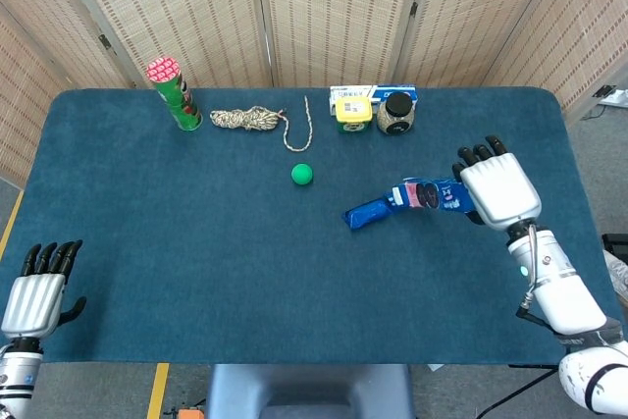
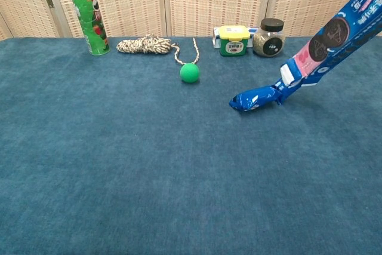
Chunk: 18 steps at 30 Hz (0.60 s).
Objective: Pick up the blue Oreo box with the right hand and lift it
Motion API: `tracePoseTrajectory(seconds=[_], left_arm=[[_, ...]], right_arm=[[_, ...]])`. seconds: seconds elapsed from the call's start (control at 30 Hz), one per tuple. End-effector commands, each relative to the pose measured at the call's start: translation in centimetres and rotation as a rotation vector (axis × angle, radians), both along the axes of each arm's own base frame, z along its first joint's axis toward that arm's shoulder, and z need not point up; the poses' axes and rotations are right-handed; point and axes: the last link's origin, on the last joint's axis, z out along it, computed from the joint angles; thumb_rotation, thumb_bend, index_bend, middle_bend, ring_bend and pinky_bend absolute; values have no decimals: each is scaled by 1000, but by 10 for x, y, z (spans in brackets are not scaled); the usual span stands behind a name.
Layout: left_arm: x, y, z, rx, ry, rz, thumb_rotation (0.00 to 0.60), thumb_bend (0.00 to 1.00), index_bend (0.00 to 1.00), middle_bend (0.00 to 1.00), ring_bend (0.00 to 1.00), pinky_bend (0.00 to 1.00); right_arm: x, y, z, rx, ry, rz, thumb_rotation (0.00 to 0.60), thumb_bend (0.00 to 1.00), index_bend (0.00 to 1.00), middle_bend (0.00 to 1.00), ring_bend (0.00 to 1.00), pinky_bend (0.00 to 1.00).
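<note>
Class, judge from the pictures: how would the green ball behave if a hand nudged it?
The green ball would probably roll freely, being round and standing alone on the flat blue table cloth. It looks small, so likely light. The cloth may slow it a little.

Obstacles line the far edge of the desk [image 1: 196, 272]: green can [image 1: 175, 93], rope [image 1: 250, 120], yellow-lidded tub [image 1: 353, 111], dark jar [image 1: 395, 114]; a green ball [image 1: 302, 175] sits nearer the middle, just in front of the rope; the near half lies open between both hands.
</note>
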Motion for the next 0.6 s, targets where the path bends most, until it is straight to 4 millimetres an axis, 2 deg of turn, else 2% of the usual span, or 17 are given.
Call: tracePoseTrajectory(seconds=[0.03,0.2,0.33,0.47,0.6], left_arm=[[0,1,-1,-4,3,2,600,296,24,134,103,45],[0,2,-3,-12,6,7,600,296,24,134,103,46],[0,2,-5,-14,11,8,600,296,24,134,104,46],[0,3,-5,-14,13,10,600,296,24,134,104,46],[1,1,-4,-13,2,10,600,296,24,134,107,46]], right_arm=[[8,8,16,-36,-14,2,600,231,512,269,230,144],[13,20,33,-57,-45,1,600,231,512,269,226,144],[17,26,34,-23,-152,7,600,231,512,268,225,144],[13,26,18,50,-397,51,600,230,512,268,225,144],[-8,28,-16,98,-643,76,600,231,513,263,230,144]])
